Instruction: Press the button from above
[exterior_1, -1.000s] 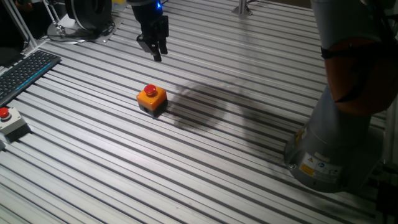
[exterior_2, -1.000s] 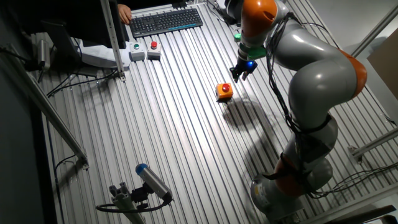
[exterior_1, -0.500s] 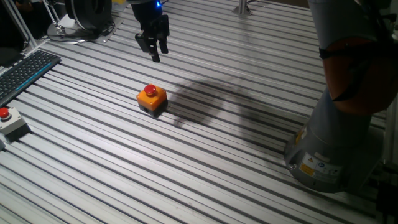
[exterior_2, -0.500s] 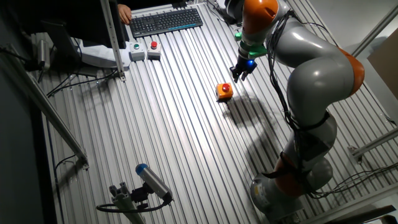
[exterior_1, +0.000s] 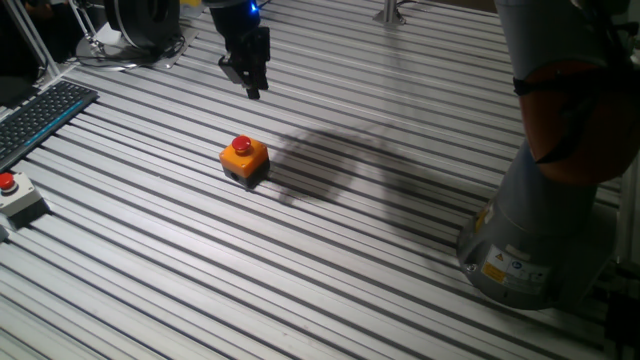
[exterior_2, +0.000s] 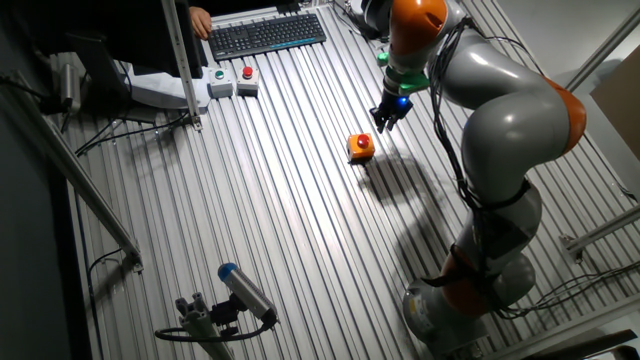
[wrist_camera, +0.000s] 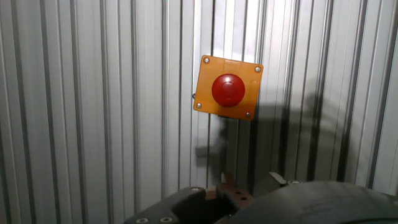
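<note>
On the ribbed grey metal table (exterior_1: 330, 240), the black two-finger gripper (exterior_1: 251, 84), grip state unclear, hovers above and beyond the small red push-button on its orange box (exterior_1: 243, 153); approach step, next align overhead and descend.

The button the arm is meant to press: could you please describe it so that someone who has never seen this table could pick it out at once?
Start at the big grey and orange arm and follow it to its gripper, which hangs above the slatted table. Just short of the gripper, alone mid-table, sits the button: a red cap on a small orange box. The other red button, by the keyboard, has a grey-white box.
</note>
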